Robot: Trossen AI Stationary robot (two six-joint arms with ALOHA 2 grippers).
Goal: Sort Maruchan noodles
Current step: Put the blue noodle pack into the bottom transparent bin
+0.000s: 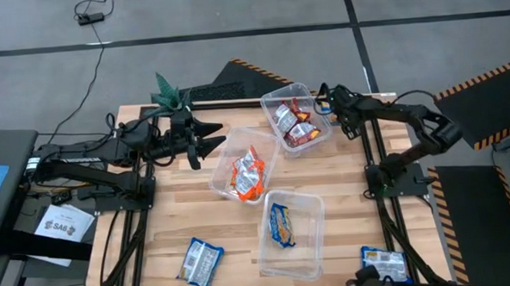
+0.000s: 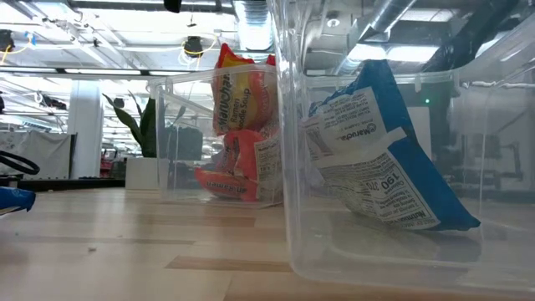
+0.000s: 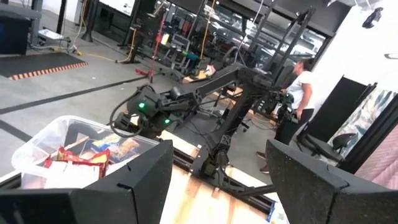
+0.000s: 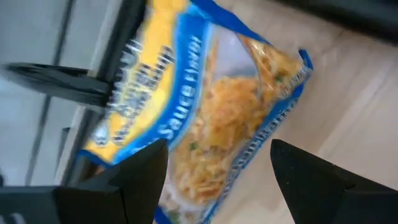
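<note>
Left gripper (image 1: 212, 136): hangs over the far left part of the table (image 1: 180, 215), fingers partly open, nothing between them. It points toward the middle tub (image 1: 224, 166) but is apart from it. Its own wrist view agrees: both fingers (image 3: 124, 186) well apart, empty.

Right gripper (image 1: 326, 101): at the far right of the table, just beside the rim of the far tub (image 1: 275, 97). Its wrist view shows the two fingers (image 4: 124, 180) parted, gripping nothing. Beyond them a blue-and-yellow packet (image 4: 205, 106) lies flat on the wood near a table edge. I cannot say which of the loose blue packets this one is.

Noodle packets, as they lie:
- Red packets (image 1: 296, 124): several, piled in the far tub.
- Orange packets (image 1: 246, 173): a bunch in the middle tub, standing on edge in the low view (image 2: 238, 125).
- One blue packet (image 1: 281, 224) in the near tub (image 1: 307, 257). The low view shows it leaning tilted against the tub's wall (image 2: 376, 159).
- Loose blue packet (image 1: 199, 263) on the bare wood at the near left, well apart from the tubs.
- Second loose blue packet (image 1: 384, 262) at the near right corner.

Other: a green plant (image 1: 168, 95) at the far left edge. A person (image 3: 303, 81) stands in the room beyond the table.
</note>
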